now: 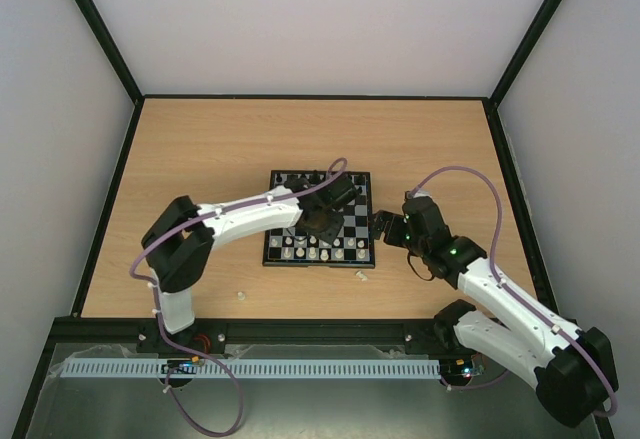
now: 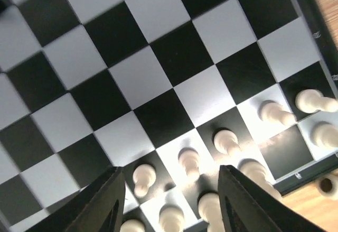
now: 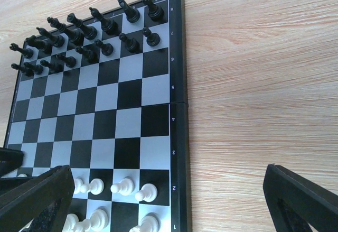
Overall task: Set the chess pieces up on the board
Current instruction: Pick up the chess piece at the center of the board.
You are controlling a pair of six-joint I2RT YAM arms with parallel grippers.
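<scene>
board [image 3: 177, 84] one, loose pieces [image 1: 240, 294] two

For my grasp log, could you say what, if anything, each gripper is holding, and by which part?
Nothing is held. The left gripper is open above the white pieces on the board; the right gripper is open at the board's edge.

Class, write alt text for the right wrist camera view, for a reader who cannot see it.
A chessboard seen from above: black pieces stand in its two far rows, white pieces in the near rows, the middle squares bare. The right gripper is open, its dark fingers at the bottom corners; wooden table lies to the right.
</scene>
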